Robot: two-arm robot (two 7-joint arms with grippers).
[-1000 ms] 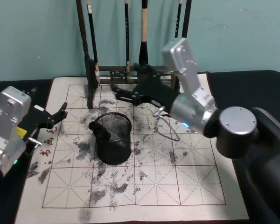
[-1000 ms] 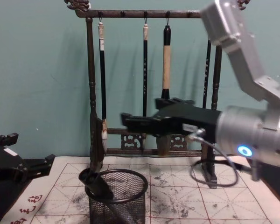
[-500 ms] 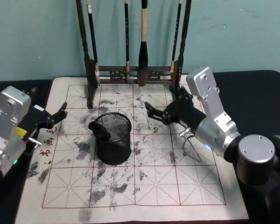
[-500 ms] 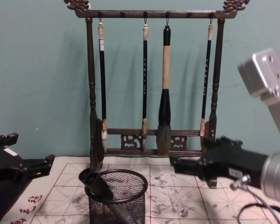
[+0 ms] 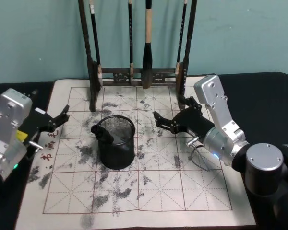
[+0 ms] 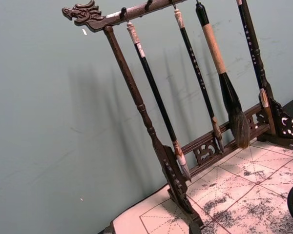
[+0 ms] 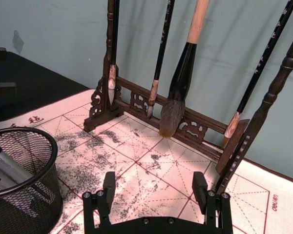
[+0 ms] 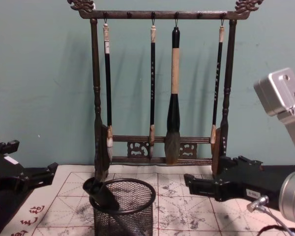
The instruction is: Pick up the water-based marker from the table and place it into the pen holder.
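Observation:
The black wire-mesh pen holder (image 5: 117,146) (image 8: 124,209) (image 7: 24,195) stands on the stained calligraphy mat (image 5: 158,191) that covers the table. The dark water-based marker (image 5: 104,133) (image 8: 102,193) (image 7: 4,167) leans inside it against the rim on my left side. My right gripper (image 5: 172,114) (image 7: 154,189) (image 8: 206,183) hovers open and empty to the right of the holder, pointing toward the rack. My left gripper (image 5: 50,109) (image 8: 32,158) rests open over the mat's left edge, holding nothing.
A tall dark wooden brush rack (image 5: 134,74) (image 8: 162,152) (image 6: 185,161) (image 7: 185,122) hung with several brushes stands along the mat's far edge, before a teal wall. A loose cable (image 5: 197,153) trails under the right wrist. Bare mat lies in front of the holder.
The right gripper drew back from above the holder and rack, moving right and lower; in the last half second it shifted only slightly. The marker stays in the holder. The left arm is still.

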